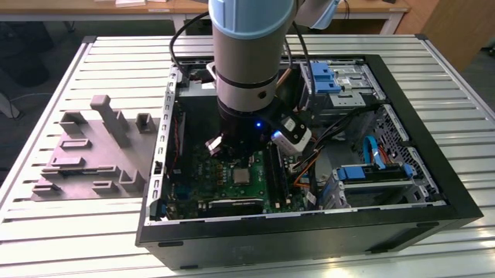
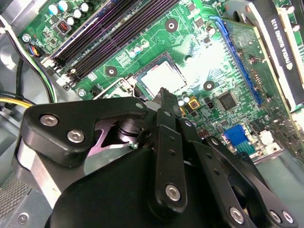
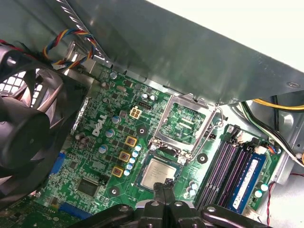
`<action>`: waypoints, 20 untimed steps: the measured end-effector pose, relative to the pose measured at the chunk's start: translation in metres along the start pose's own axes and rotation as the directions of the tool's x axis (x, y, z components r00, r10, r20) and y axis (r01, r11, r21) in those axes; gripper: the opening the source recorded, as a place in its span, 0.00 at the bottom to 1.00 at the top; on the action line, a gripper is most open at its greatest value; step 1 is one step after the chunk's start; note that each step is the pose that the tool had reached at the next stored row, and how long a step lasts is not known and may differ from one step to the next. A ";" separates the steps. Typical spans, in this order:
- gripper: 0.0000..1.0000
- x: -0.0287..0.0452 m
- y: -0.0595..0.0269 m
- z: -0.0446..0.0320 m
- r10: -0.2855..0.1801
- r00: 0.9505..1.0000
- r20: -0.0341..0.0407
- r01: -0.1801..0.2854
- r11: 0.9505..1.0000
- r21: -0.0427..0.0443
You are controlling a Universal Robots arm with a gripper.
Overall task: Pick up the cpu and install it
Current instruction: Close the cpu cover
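One chip is what matters here: the cpu [image 3: 156, 173] lies flat in its socket on the green motherboard [image 3: 102, 156], a little below the middle of the first wrist view, and it shows again as a pale square just above centre in the second wrist view [image 2: 163, 78] and as a small light patch in the lower middle of the exterior view [image 1: 242, 176]. Above it in the first wrist view the socket frame [image 3: 183, 124] stands tilted open with its wire lever swung out, which is why the chip's metal top is bare. The hand [image 3: 166, 186] hangs right over the chip's near edge with its fingertips [image 2: 166, 95] drawn together to a narrow point; nothing is held between them, and whether they touch the chip or hover just clear of it I cannot tell from these angles. That the cpu sits square inside the socket outline suggests it is already seated, with the frame not yet closed. The memory slots [image 3: 223, 164] run beside the socket at lower right, and a black fan [image 3: 28, 128] fills the left edge. In the exterior view the grey tray [image 1: 89, 156] rests on the slatted bench [image 1: 69, 231] at the left, outside the open computer case [image 1: 433, 191].
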State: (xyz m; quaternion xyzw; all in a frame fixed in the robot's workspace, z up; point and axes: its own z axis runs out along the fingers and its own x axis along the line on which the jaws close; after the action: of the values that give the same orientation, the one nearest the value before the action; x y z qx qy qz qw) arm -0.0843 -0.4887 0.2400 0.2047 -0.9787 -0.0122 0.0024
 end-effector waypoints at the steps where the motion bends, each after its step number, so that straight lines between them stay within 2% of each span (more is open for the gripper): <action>1: 0.11 0.0000 0.0000 0.0000 -0.013 1.000 0.000 0.013 1.000 0.000; 5: 0.11 0.0001 0.0001 0.0004 -0.082 0.997 -0.002 0.082 0.997 0.000; 11: 0.11 -0.0033 0.0011 0.0009 -0.084 0.996 -0.002 0.084 0.996 0.000; 18: 0.11 -0.0088 0.0060 0.0017 -0.084 0.996 -0.002 0.084 0.996 0.000; 19: 0.11 -0.0094 0.0063 0.0018 -0.084 0.996 -0.001 0.084 0.996 -0.002; 20: 0.11 -0.0098 0.0063 0.0019 -0.085 0.996 0.005 0.085 0.996 -0.013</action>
State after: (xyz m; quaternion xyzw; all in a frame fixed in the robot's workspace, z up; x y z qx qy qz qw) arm -0.0779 -0.4790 0.2383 0.2460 -0.9691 -0.0193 0.0012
